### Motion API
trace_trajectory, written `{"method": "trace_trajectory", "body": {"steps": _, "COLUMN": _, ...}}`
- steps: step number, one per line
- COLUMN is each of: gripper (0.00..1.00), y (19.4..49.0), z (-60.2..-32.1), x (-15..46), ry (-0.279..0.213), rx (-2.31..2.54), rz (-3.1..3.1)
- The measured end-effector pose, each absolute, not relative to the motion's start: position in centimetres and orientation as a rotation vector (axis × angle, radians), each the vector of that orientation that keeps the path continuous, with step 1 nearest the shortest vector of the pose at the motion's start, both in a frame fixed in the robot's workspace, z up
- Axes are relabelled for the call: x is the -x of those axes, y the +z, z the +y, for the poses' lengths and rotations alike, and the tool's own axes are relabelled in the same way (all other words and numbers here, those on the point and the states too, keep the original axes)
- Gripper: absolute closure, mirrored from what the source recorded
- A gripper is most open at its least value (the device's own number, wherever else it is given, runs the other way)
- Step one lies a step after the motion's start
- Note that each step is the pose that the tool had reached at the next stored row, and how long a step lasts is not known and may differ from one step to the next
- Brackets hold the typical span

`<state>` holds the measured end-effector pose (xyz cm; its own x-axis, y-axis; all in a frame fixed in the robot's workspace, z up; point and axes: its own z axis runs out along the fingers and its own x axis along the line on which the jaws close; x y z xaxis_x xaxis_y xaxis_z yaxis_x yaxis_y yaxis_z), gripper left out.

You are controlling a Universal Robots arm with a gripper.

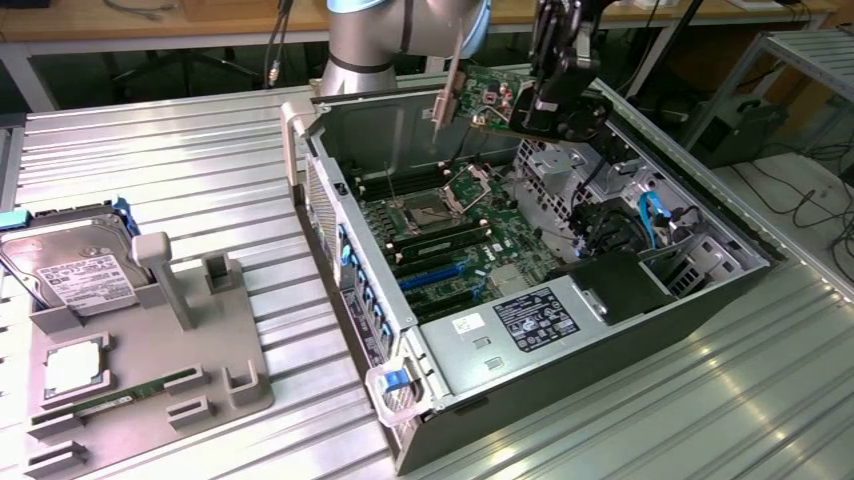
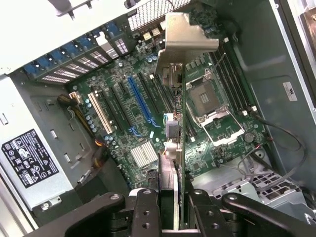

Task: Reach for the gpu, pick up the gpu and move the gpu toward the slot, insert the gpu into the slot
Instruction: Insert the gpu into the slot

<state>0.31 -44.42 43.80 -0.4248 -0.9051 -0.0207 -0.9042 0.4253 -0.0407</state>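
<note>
**One card aloft, slot unfilled**

One arm was in play, and its gripper was clamped on the gpu, carrying it above the far end of the open computer case. The card hung upright, clear of everything beneath it, with its silver bracket on the side toward the exterior view's left.

Down inside the case lay the green motherboard, and on it the blue slot sat bare, well apart from the card. The processor socket was nearer to the gpu than the slot was.

From the wrist camera the gpu showed edge-on, pinched between the black fingers of the gripper, the bracket at its far end. Along that line of sight the card's edge ran beside the slot rather than over it, between the slot and the socket.

Off toward the exterior view's left, on the ribbed metal table, a grey fixture tray held a hard drive and a green memory stick.
</note>
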Motion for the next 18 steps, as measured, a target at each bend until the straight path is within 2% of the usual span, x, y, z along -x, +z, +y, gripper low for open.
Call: {"method": "trace_trajectory", "body": {"steps": 18, "gripper": 0.73, "y": 43.81, "z": -44.69, "x": -0.29, "ry": -0.032, "rx": 1.828, "rz": 2.505}}
